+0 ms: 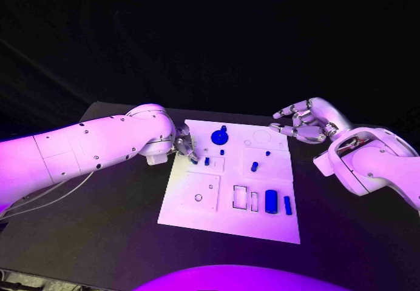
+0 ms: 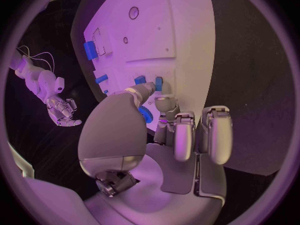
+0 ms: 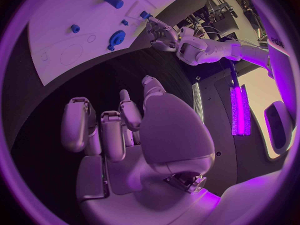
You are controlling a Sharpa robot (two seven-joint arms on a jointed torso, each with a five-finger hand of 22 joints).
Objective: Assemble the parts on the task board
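Observation:
The white task board (image 1: 197, 209) lies in the middle of the table. On it are a round blue part with a tab (image 1: 219, 136), small blue pegs (image 1: 255, 165), a blue cylinder (image 1: 271, 201) and a thin blue bar (image 1: 288, 205). My left hand (image 1: 184, 147) is at the board's left edge, thumb and one finger (image 2: 165, 103) stretched to two small blue pieces (image 2: 159, 83) standing close together. It appears to pinch one. In the right wrist view, a blue piece (image 3: 145, 15) sits at that hand's fingertips. My right hand (image 1: 303, 121) hovers over the board's far right corner, fingers loosely bent and apart, holding nothing.
Outlined recesses (image 1: 240, 197) and small holes (image 1: 198, 197) mark the board's near half. Black table (image 1: 105, 212) surrounds the board on all sides. My left forearm (image 1: 87, 148) lies across the table's left part.

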